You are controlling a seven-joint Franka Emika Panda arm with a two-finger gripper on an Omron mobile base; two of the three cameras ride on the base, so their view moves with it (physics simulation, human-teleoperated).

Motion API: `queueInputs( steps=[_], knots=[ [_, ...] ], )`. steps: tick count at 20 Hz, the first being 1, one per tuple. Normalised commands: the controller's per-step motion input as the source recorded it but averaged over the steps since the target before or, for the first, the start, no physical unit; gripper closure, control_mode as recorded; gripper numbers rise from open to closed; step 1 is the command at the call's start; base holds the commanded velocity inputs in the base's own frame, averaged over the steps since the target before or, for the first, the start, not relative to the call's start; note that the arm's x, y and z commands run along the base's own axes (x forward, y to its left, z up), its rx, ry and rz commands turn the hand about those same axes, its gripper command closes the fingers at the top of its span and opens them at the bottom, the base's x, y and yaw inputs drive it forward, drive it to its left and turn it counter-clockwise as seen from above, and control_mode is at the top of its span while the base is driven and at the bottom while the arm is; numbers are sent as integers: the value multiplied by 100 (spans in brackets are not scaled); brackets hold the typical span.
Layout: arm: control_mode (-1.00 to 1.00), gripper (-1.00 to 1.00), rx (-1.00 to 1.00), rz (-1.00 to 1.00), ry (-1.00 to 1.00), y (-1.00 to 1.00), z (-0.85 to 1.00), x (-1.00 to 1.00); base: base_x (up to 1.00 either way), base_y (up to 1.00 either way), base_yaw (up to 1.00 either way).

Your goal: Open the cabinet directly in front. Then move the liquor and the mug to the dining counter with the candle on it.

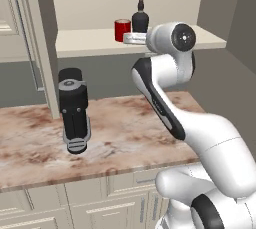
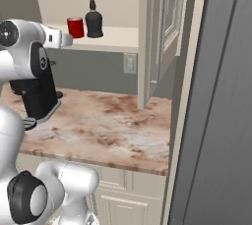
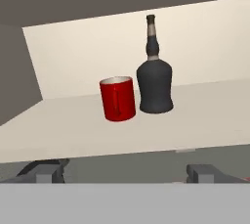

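Nearest is the marbled reddish-brown surface (image 1: 130, 133), above cream drawer fronts (image 1: 90, 208). A black appliance (image 1: 74, 115) with a grey top stands on it, left of the arm in the left base view.

Above the surface the arm reaches up toward the cabinet (image 2: 160, 37), whose doors are swung open, each with a long grey bar handle showing. In the hand view the pincer (image 3: 124, 173) sits just short of the shelf's front edge, level with it, its two dark fingertips (image 3: 44, 171) spread wide apart with nothing between them: it is open and touches neither object.

On the beige shelf (image 1: 85, 43) inside the cabinet stand the two things, set back from the front edge. The red mug (image 3: 117, 99) is on the left, its handle turned toward the pincer. The liquor (image 3: 155, 78), a dark bottle with a stout body and thin neck, is upright just right of the mug; whether they touch I cannot tell. Both stand well clear of the pincer. Behind them is the cabinet's plain back wall.
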Motion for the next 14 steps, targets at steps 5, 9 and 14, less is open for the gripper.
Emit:
queueInputs(
  steps=[5,9,14],
  knots=[
    [-100,-100,-1,0,13,4,0,8,0,0,0],
    [-100,-100,0,0,1,0,0,0,0,0,0],
    [-100,-100,0,0,-2,0,0,1,0,0,0]
  ],
)
